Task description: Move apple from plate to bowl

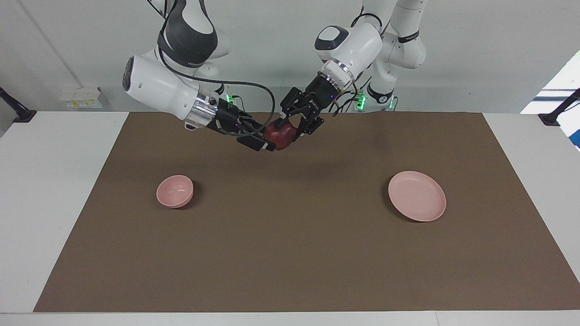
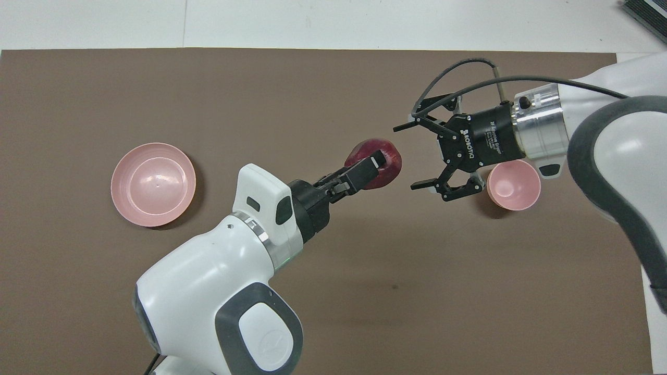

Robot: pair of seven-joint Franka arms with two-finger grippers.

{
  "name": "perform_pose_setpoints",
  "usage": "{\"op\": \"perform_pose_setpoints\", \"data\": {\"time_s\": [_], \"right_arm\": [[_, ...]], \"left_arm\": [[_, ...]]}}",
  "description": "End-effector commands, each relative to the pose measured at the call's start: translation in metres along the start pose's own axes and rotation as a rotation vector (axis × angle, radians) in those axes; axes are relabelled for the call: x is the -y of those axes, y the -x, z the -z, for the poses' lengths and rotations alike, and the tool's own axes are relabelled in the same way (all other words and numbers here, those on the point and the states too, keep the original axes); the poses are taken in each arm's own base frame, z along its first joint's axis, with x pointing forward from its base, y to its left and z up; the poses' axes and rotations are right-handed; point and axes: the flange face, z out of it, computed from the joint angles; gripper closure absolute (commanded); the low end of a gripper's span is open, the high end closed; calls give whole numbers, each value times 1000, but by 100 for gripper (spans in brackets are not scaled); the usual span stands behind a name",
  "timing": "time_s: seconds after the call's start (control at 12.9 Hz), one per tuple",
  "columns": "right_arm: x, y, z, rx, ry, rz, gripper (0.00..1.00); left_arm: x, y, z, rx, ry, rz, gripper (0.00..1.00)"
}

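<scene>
- The apple (image 1: 280,134) is up in the air, clear of the brown mat (image 1: 290,253), over the stretch of mat between the bowl (image 1: 175,191) and the plate (image 1: 417,195).
- The left gripper (image 2: 374,165) is clamped on the apple, one finger across its top and the other hidden beneath it in the overhead view.
- The right gripper (image 2: 407,156) hangs beside the apple, toward the bowl, with its fingers spread wide and nothing between them.
- In the overhead view the right gripper's fingertips sit just apart from the apple; in the facing view they overlap it, so I cannot tell whether there is contact.
- The bowl stands upright on the mat, toward the right arm's end of the table from the apple, with nothing in it; the right wrist partly covers it in the overhead view.
- The plate lies flat on the mat, toward the left arm's end of the table from the apple, well apart from the bowl, and bare.
</scene>
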Motion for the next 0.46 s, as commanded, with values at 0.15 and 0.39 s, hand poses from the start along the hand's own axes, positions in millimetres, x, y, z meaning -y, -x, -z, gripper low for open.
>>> {"op": "perform_pose_setpoints", "data": {"time_s": [0.15,0.39], "right_arm": [[6,12,-14,10,-25,6,0],[5,21,-25,8,-3,24,0]], "left_arm": [[-7,0,0,-19,18,16,100],[-8,1,0,-17,19,18,95]]}}
